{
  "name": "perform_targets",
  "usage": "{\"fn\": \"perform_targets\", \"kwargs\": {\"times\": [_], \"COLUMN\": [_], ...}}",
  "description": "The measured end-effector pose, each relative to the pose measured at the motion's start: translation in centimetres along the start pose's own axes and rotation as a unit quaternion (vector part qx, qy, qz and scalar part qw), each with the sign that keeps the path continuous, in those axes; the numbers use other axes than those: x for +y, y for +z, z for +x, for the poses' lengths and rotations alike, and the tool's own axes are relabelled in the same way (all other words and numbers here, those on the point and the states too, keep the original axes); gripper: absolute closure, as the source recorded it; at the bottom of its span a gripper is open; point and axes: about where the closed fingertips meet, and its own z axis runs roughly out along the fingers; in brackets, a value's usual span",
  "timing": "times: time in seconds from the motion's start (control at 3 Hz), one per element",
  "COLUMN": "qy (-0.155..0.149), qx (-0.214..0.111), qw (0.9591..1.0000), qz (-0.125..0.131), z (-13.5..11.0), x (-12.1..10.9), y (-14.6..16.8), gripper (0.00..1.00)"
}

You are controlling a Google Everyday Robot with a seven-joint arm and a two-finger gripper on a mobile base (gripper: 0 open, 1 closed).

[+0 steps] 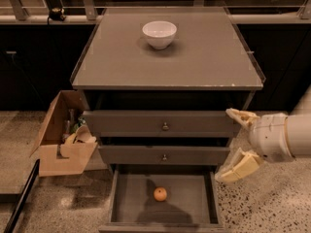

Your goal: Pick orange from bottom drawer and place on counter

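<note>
The orange (160, 194) lies near the middle of the open bottom drawer's (190, 204) floor, touching no wall. The claw (224, 145) hangs off the drawers' right edge, above the bottom drawer, with its fingers (240, 166) wide apart and empty. We judge the main risks to be a finger striking the drawer's right wall or the middle drawer front (194, 155) on descent, and a glancing touch rolling the orange. Open room lies over the drawer's front half. The table (204, 62) is bare along its front edge, well away from the white bowl (159, 33).
</note>
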Motion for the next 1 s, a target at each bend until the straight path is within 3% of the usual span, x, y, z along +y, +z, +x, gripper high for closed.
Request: {"fn": "perform_targets", "kwargs": {"times": [0.33, 0.67, 1.0], "qy": [0.037, 0.062, 0.064], "qx": [-0.009, -0.012, -0.013], "qw": [0.9990, 0.9966, 0.9966], "qz": [-0.025, -0.052, -0.051], "z": [4.0, 6.1, 6.4], "x": [0.6, 1.1, 1.1], "y": [3.8, 5.8, 6.1], "gripper": [0.00, 0.00, 0.00]}}
